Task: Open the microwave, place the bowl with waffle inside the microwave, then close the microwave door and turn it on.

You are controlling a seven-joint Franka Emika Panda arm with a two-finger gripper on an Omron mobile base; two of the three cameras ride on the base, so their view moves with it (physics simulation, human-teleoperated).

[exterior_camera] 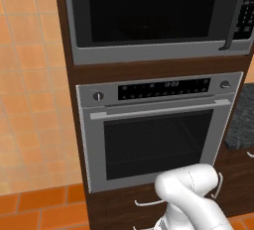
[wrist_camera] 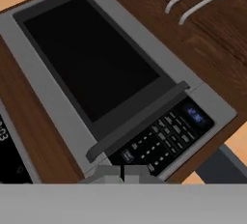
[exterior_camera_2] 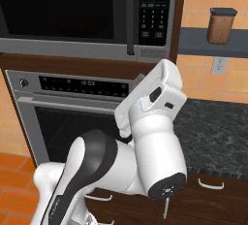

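The microwave sits built into the dark wood cabinet column, above the silver oven. Its door, the microwave door, is a wide black glass panel that lies flush in the grey frame, closed. In the left base view a tiled orange wall is to the left of the column, and the door's black vertical handle runs down near the right edge, just beside the button panel. In the right base view the white arm rises in front of the oven, its wrist tilted up toward the lower right corner of the microwave. Further right, a dark speckled surface lies beside the column, and a brown jar stands on a shelf above it. In the hand view the end effector points at the microwave front, its tips pressed together with nothing between them, just below the button panel.
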